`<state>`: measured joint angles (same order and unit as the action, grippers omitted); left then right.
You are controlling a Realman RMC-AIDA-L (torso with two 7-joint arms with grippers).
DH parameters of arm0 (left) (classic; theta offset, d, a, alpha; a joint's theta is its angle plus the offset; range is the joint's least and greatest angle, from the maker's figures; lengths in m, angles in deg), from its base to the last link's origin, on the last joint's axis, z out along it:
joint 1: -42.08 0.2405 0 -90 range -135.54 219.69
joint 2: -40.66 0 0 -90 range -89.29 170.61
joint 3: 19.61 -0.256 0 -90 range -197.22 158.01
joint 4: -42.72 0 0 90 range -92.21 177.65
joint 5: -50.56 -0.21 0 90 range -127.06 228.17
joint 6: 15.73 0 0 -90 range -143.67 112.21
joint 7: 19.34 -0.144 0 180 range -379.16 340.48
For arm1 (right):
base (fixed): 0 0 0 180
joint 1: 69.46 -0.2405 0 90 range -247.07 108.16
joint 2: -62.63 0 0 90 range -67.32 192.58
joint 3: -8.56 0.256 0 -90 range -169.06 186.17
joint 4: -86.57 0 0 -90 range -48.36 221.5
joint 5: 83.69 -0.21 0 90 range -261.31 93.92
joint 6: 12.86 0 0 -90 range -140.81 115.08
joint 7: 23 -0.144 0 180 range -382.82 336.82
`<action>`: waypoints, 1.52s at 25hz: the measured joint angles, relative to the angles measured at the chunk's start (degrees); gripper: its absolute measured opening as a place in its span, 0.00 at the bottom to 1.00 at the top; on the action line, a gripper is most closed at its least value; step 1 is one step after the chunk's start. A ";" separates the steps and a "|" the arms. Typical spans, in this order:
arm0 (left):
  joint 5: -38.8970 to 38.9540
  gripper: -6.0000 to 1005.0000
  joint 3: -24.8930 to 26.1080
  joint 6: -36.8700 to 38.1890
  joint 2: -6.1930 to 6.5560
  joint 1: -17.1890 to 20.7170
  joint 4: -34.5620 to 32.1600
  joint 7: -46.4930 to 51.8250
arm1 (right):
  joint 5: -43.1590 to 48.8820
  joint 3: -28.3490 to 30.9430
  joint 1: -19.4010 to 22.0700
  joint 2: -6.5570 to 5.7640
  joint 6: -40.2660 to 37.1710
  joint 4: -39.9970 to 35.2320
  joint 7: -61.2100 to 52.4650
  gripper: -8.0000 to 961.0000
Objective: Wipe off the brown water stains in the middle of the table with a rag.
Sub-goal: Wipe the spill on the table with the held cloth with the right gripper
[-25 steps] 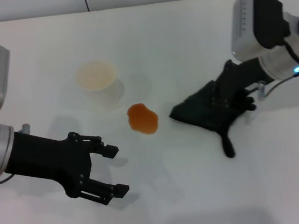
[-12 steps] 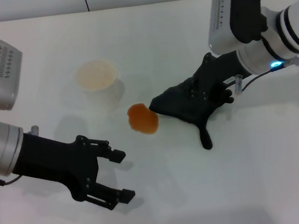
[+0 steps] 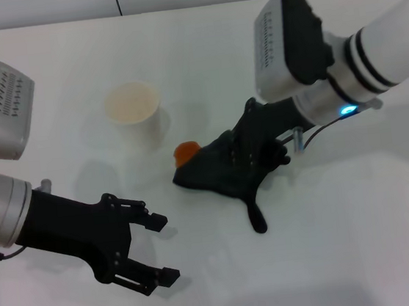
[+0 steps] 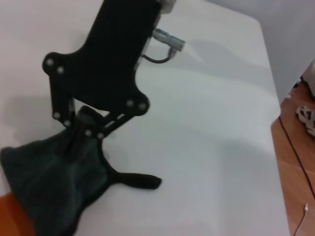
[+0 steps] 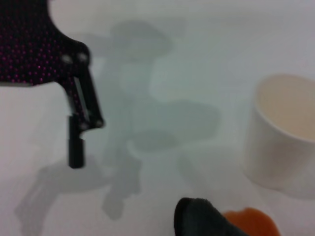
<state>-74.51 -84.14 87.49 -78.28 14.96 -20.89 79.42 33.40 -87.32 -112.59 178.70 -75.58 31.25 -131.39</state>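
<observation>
The dark rag [image 3: 217, 168] lies bunched on the white table [image 3: 364, 253], its tail [image 3: 256, 219] trailing toward me. My right gripper [image 3: 257, 147] is shut on the rag and presses it down. The rag's left edge covers most of the orange-brown stain [image 3: 184, 152]; only a small part shows. In the left wrist view the right gripper [image 4: 78, 140] pinches the rag [image 4: 49, 187], with a corner of the stain [image 4: 7, 222] beside it. In the right wrist view the rag's edge [image 5: 197, 219] touches the stain [image 5: 252, 221]. My left gripper [image 3: 162, 248] is open and empty at the front left.
A white paper cup [image 3: 133, 106] stands upright just behind and left of the stain; it also shows in the right wrist view [image 5: 283, 135]. The left gripper's finger [image 5: 78, 123] shows there too. The table's right edge and floor [image 4: 298, 147] show in the left wrist view.
My right gripper has dragged the rag leftward across the table onto the stain, which was fully visible before. The left gripper shifted slightly and stays open.
</observation>
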 joint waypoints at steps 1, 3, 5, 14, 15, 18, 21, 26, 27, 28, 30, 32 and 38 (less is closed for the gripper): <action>-0.21 0.89 0.05 -0.04 -0.02 0.03 -0.02 0.00 | -0.44 -0.73 -0.10 0.03 0.42 0.11 0.00 0.04; -0.38 0.89 0.15 -0.08 -0.04 0.09 -0.04 0.00 | -1.39 -2.26 -0.30 0.10 1.71 0.31 0.00 0.04; -0.40 0.89 0.76 -0.46 0.01 0.90 -0.37 -0.14 | -1.85 -2.98 -0.37 0.12 2.97 0.35 0.00 0.04; -0.33 0.89 1.34 -1.28 0.04 3.07 -2.03 -0.32 | -1.39 -3.28 -2.18 0.01 11.65 4.90 1.35 0.04; -0.25 0.89 1.37 -1.37 0.04 3.47 -2.50 -0.40 | -1.36 -3.31 -2.67 -0.02 12.84 5.94 1.76 0.04; -0.18 0.89 1.43 -1.61 0.02 4.10 -3.27 -0.50 | -1.36 -3.47 -3.13 -0.02 14.81 7.20 3.24 0.04; -0.29 0.89 1.43 -1.64 0.02 4.26 -3.33 -0.50 | -1.74 -5.32 -3.15 0.06 14.78 7.06 3.92 0.04; -0.40 0.89 1.43 -1.65 0.02 4.40 -3.39 -0.57 | -3.37 -11.85 -3.19 0.10 13.57 4.94 3.37 0.04; -0.40 0.89 1.43 -1.65 0.02 4.39 -3.38 -0.61 | -4.07 -12.93 -3.19 0.10 13.04 4.40 3.25 0.04; -0.39 0.89 1.43 -1.64 0.02 4.37 -3.39 -0.65 | -4.60 -13.50 -3.19 0.10 12.47 3.96 3.22 0.04; -0.40 0.89 1.43 -1.64 0.03 4.34 -3.39 -0.68 | -5.84 -14.74 -3.19 0.11 11.04 2.78 3.21 0.04; -0.40 0.89 1.43 -1.63 0.08 4.37 -3.38 -0.69 | -6.49 -15.31 -3.19 0.13 10.11 1.75 3.24 0.04; -0.40 0.89 1.43 -1.63 0.12 4.48 -3.36 -0.76 | -6.47 -15.23 -3.24 0.12 12.96 2.33 3.67 0.04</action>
<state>-74.91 -82.71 85.86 -78.16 19.44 -24.25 78.65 26.93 -102.55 -115.83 178.81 -62.62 33.58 -127.73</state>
